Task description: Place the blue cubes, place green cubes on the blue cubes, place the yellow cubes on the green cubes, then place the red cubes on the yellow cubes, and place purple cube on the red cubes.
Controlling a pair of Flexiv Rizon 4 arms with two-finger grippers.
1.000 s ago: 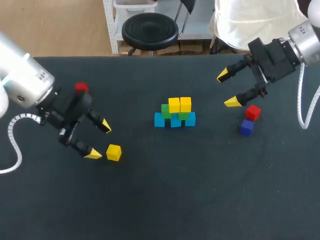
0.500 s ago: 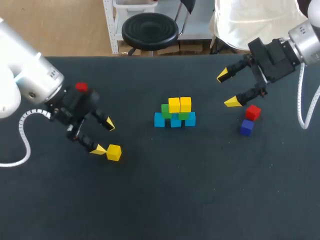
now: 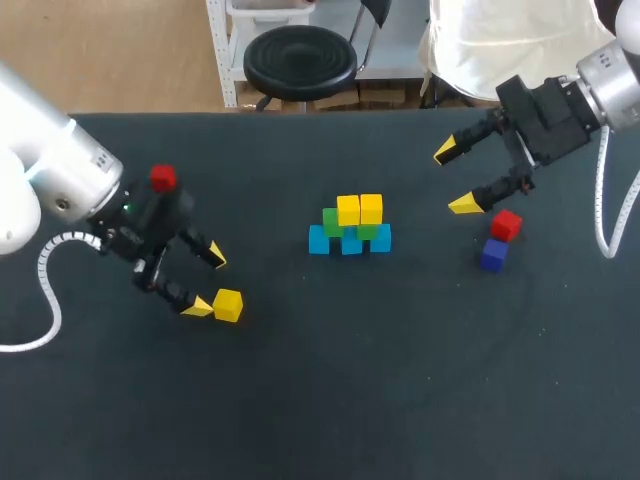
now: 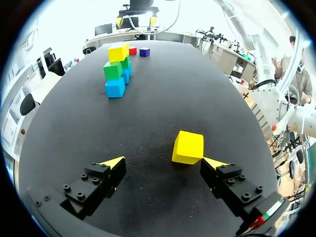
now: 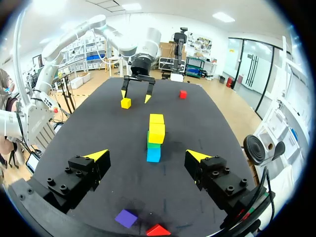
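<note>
Left end effector (image 4: 165,163): wide open, empty | yellow cube (image 4: 188,147): on bench (image 4: 148,108), just ahead, close by one fingertip, off-centre | handling: centre over cube, lower, then close squarely | right end effector (image 3: 456,177): open, empty

The stack (image 3: 349,228) stands between two left cubes (image 3: 228,305) and two right cubes (image 3: 493,254).
</note>
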